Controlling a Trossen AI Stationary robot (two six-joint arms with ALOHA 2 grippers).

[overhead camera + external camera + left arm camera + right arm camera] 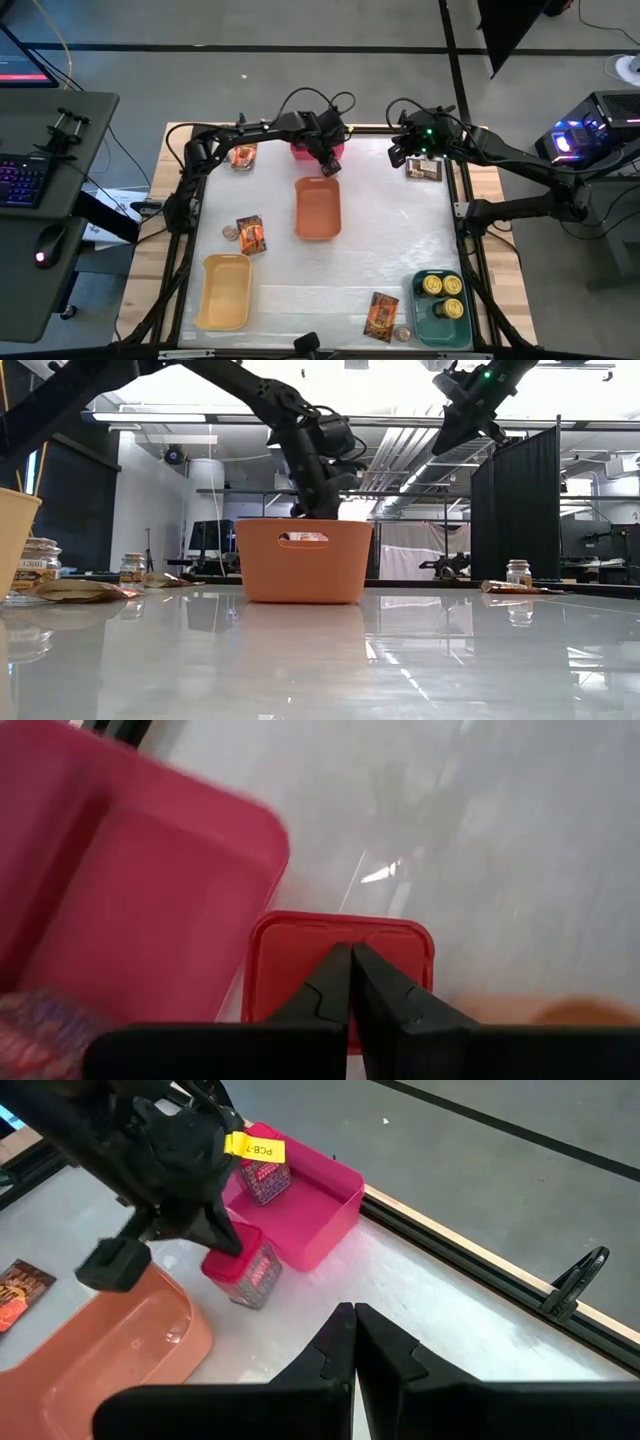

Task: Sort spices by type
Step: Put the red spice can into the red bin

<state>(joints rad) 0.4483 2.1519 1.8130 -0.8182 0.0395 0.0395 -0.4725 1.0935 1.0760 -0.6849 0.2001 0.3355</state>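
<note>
Nearest the front table (400, 250) edge sit a yellow plastic bin (224, 290), a green bin holding yellow-topped round tins (444, 285), and flat orange-brown printed packets (381, 315). Mid-table stands an empty orange plastic bin (318, 208). Beyond it, the left gripper (329, 165) is shut and empty right over a red-lidded spice box (245, 1270), just beside the pink plastic bin (315, 1200). The right gripper (400, 155) hovers closed, empty. Risk: the narrow grip may slip, dropping the box outside the bin.

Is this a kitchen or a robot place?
Probably a robotics lab or workshop, not a kitchen. Two robot arms work over a framed table, a desk with a lit keyboard stands beside it, and dark curtains and equipment fill the room behind.
</note>
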